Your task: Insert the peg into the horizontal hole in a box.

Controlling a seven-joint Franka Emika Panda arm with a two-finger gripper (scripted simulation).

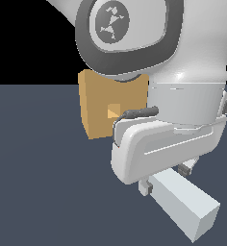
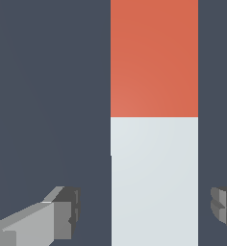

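White-and-red peg (image 2: 154,144) lies between the open, empty gripper (image 2: 146,211) fingers. An off-centre grasp could tilt it, missing the box (image 1: 98,103) hole (image 1: 113,112).

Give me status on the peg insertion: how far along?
Early. Done: the end effector is positioned over the peg, fingers open either side of the white section with gaps, not gripping. In hand: the grasp. Left: close, lift, align with the hole in the box, insert.
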